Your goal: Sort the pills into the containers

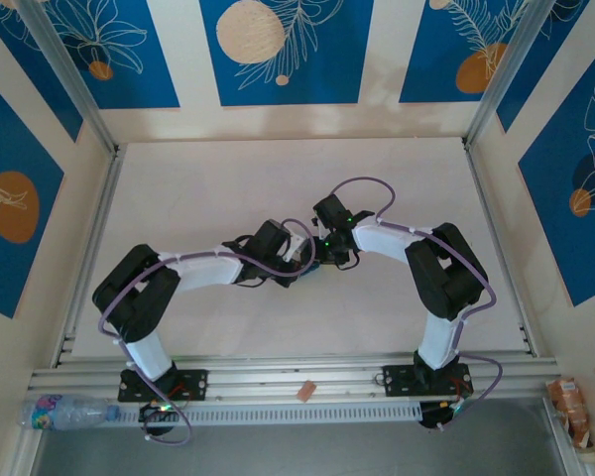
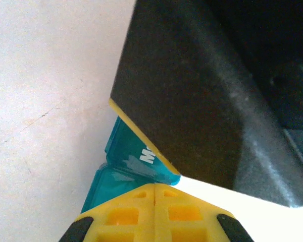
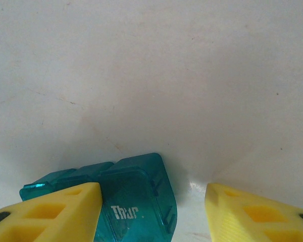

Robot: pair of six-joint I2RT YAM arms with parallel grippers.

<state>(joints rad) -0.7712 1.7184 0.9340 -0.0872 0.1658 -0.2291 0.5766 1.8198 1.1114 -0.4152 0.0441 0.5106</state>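
Observation:
The containers are one teal-green pill organiser (image 3: 141, 174) lying flat on the white table, its end lid marked "Thur". My right gripper (image 3: 152, 187) stands open astride that end, its left finger (image 3: 60, 209) against the organiser and its right finger (image 3: 252, 212) well clear of it. In the left wrist view the organiser (image 2: 123, 169) has its lids shut. My left gripper (image 2: 156, 187) is shut with nothing between its fingers, its tips right over the organiser. Both grippers meet mid-table, left gripper (image 1: 299, 266) and right gripper (image 1: 329, 258). The pills are out of view.
The right gripper's black body (image 2: 207, 101) looms close over the left gripper. Aluminium rails (image 1: 84, 258) run along the table's sides and front. A water bottle (image 1: 64, 411) lies at the near left, a snack packet (image 1: 572, 405) at the near right.

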